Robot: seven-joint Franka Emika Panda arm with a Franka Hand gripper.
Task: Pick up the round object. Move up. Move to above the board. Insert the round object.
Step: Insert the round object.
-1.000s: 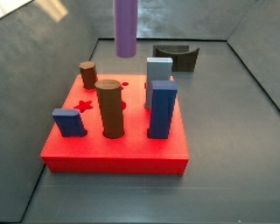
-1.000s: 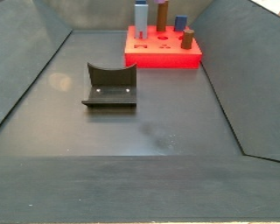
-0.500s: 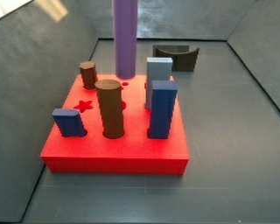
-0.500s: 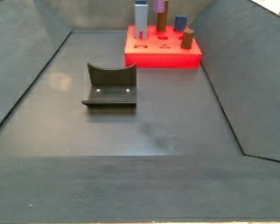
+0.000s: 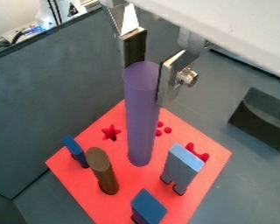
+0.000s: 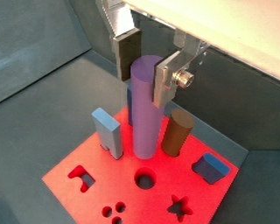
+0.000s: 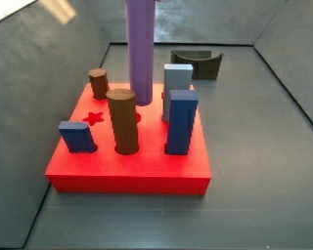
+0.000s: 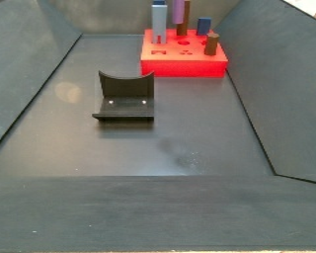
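The gripper hangs directly above the red board, its silver fingers closed on the top of the tall purple cylinder — the round object of the task. In both wrist views the cylinder stands upright with its lower end still above the board, not yet in the round hole near the middle. A side view shows it rising well above the brown peg and the blue blocks beside it. The step in hand looks like the insertion itself. Doing it well likely means a straight, slow descent with the cylinder kept vertical — no sideways drift toward the neighbouring pegs — and release only once it is seated. The dark curved fixture lies well apart from the board.
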